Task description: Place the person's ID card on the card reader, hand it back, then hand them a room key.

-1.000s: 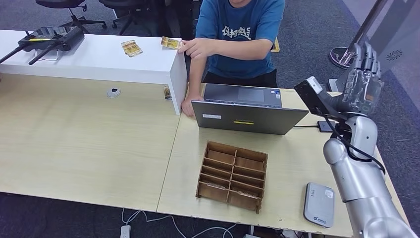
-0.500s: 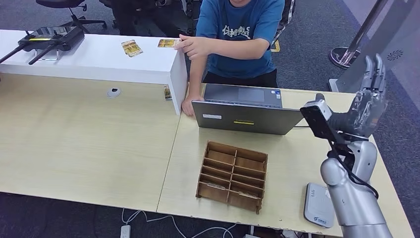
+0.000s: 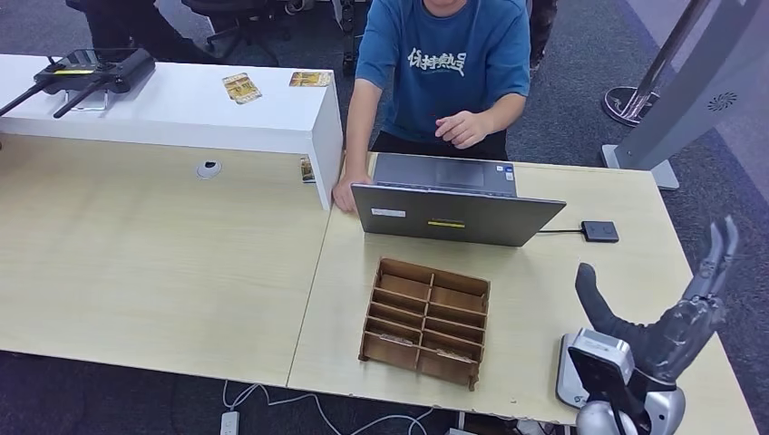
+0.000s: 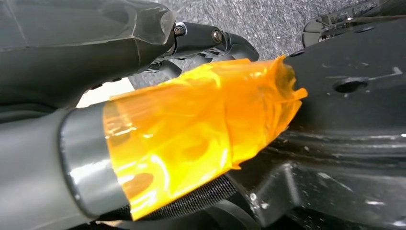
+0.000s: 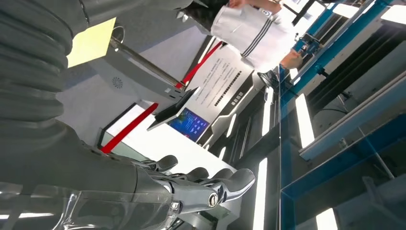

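Observation:
Two yellowish cards lie on the white counter [image 3: 181,109]: one card [image 3: 310,79] near its right end, another card [image 3: 240,87] left of it. The white card reader [image 3: 568,379] sits at the table's front right, partly hidden behind my right wrist. My right hand [image 3: 676,322] hovers low over that corner, fingers spread and straight, holding nothing; its extended fingers [image 5: 206,184] appear in the right wrist view. In the left wrist view, my left hand [image 4: 191,139] is wrapped in orange tape, and its pose is unclear.
A person in a blue shirt [image 3: 444,63] stands behind an open laptop [image 3: 453,213], one hand resting on the table by the counter. A wooden slotted box [image 3: 426,322] sits mid-table. A small black device [image 3: 600,231] lies right of the laptop, and a black controller [image 3: 91,68] rests on the counter's left.
The person laid a card on the counter and drew their hand back to their chest. My right arm moved from beside the laptop to the table's front right corner.

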Robot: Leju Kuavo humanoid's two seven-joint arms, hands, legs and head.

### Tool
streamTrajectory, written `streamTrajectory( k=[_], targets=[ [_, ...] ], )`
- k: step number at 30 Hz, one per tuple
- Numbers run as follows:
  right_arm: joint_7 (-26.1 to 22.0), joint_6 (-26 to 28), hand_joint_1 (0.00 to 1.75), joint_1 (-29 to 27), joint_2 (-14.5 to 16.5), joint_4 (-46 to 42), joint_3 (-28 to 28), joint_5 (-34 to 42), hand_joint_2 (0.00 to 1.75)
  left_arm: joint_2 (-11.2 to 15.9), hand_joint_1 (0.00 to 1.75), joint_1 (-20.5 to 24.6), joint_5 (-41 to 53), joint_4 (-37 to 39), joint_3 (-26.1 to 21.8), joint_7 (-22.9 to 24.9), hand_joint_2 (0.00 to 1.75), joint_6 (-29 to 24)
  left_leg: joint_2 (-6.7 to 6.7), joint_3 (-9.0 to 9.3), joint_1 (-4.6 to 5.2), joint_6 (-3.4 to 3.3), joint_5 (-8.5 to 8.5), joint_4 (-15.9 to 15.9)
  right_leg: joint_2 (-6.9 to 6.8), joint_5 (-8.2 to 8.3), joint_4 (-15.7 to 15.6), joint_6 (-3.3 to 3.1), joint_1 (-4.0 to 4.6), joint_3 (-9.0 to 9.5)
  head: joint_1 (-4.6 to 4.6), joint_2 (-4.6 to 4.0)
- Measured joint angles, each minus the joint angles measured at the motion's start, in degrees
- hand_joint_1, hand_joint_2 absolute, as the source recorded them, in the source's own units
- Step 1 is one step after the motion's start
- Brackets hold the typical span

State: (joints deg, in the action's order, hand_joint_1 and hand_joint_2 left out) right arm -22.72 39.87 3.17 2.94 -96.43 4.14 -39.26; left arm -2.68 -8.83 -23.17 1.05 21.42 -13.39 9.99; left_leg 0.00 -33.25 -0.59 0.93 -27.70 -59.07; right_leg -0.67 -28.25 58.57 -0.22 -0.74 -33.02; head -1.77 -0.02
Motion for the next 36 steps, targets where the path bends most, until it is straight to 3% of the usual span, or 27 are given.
streamTrajectory(
  k=[7, 19, 36],
  targets=[
    [-3.6, 0.0, 0.00, -9.1, 4.0, -5.3, 0.3, 4.2, 1.75, -0.9, 0.00, -0.2, -2.7, 0.0, -0.5, -0.5, 0.00, -0.7, 0.01, -0.01, 0.01, 0.00, 0.00, 0.0, 0.01, -0.01, 0.0, 0.00, -0.01, 0.00, 0.00, 0.00],
    [-4.0, 0.0, 0.00, -16.6, 6.4, -6.1, 4.2, 12.8, 1.75, -2.1, 0.00, -0.4, -6.4, 0.0, -1.3, -0.9, 0.00, -1.2, 0.01, 0.00, 0.02, 0.00, 0.00, 0.0, 0.01, -0.01, 0.0, 0.00, -0.02, 0.00, -0.01, 0.00],
    [-4.3, 0.0, 0.00, -18.6, 7.4, -4.1, 5.5, 12.2, 1.75, -2.3, 0.00, -0.5, -8.0, 0.0, -1.3, -1.0, 0.00, -1.2, 0.02, 0.01, 0.02, 0.00, 0.00, 0.0, 0.02, -0.01, 0.0, 0.00, -0.02, 0.00, 0.00, 0.00]
  ],
)
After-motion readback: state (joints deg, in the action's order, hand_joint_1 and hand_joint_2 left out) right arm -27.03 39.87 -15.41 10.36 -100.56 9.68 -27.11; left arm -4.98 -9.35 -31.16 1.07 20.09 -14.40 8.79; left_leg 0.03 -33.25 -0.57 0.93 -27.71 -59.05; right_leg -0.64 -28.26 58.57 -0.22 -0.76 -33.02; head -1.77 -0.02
